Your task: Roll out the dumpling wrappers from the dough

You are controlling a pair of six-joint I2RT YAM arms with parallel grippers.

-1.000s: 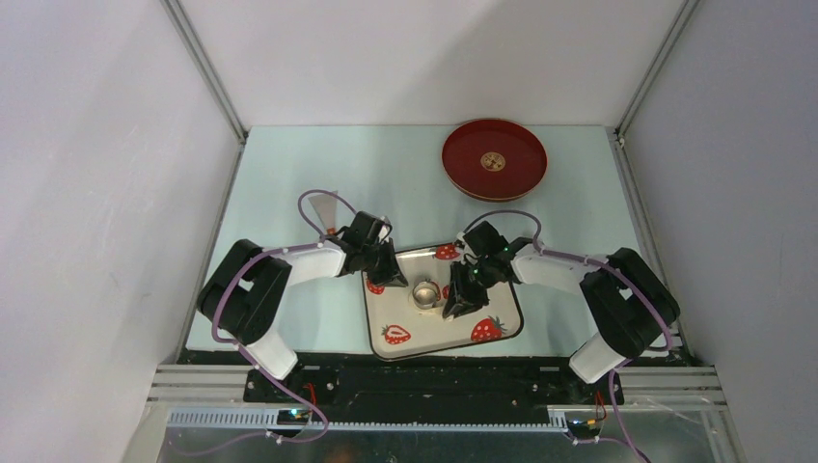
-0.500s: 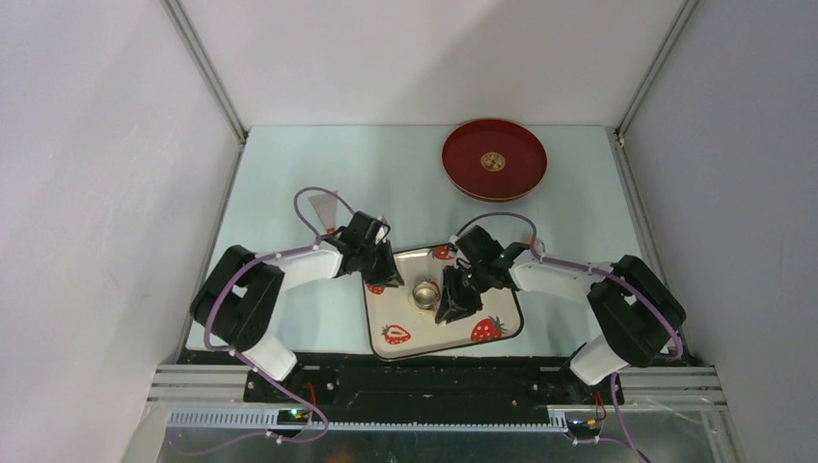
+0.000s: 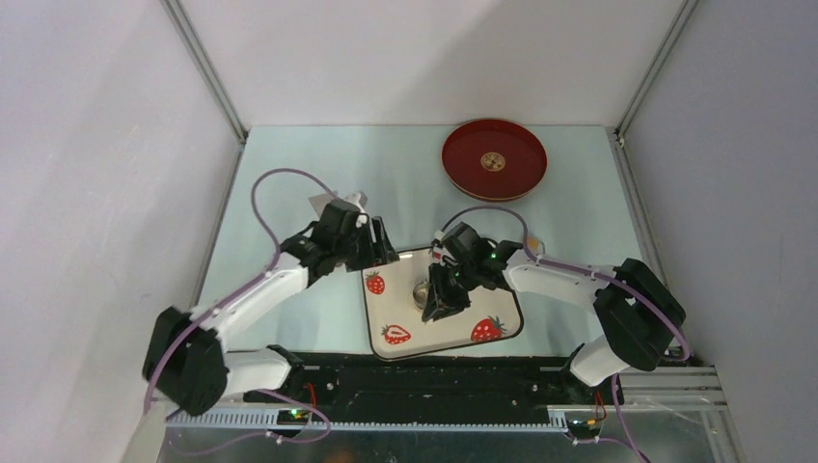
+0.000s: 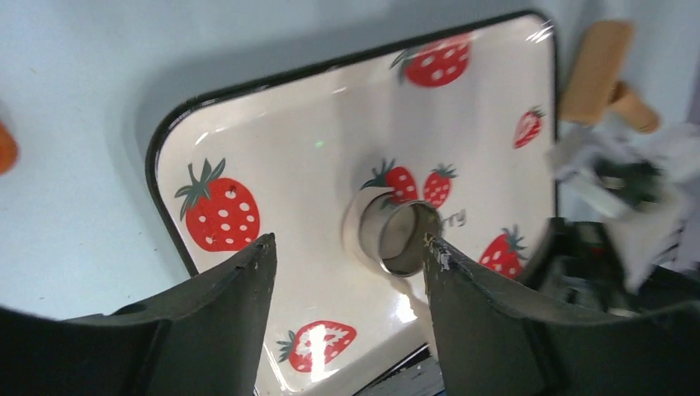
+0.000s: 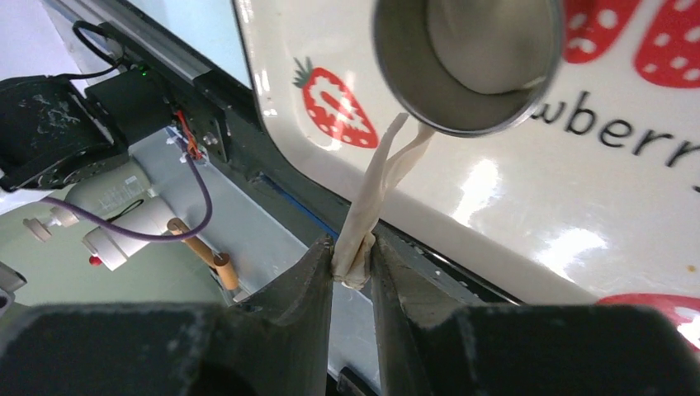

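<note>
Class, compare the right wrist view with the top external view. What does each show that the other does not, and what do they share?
Only the right wrist view shows the right gripper pinching a thin strip of the dough, which stretches up to the ring cutter. It also shows black lettering on the strawberry plate.
Only the top external view shows the red tray with its gold emblem at the far side, and the left gripper near the plate's far left corner.
Both show the strawberry plate with the ring cutter standing on it.
</note>
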